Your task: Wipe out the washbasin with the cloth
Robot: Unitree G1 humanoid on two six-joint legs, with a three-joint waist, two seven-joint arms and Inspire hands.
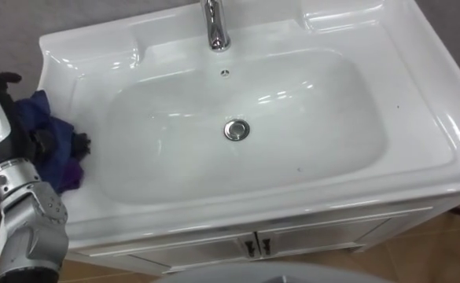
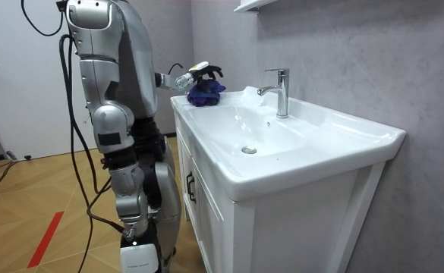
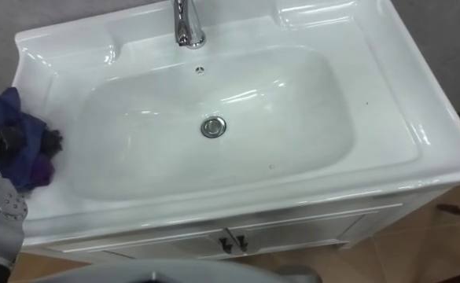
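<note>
A white basin (image 1: 418, 118) on a white cabinet lies right below me, with a chrome drain (image 1: 236, 130) in the middle of its bowl. A dark blue and purple cloth (image 1: 34, 106) is bunched on the basin's left rim. My left hand (image 1: 42, 141) rests on the cloth, its black fingers spread open. In the room view the hand (image 2: 203, 72) sits on top of the cloth (image 2: 205, 94) at the basin's far corner. I stand at the basin's front, and my right arm hangs at my side.
A chrome tap (image 1: 215, 27) stands at the back rim, by the wall. Below the front edge are two cabinet doors (image 1: 253, 244) with dark handles. Wooden floor (image 2: 39, 197) lies behind me.
</note>
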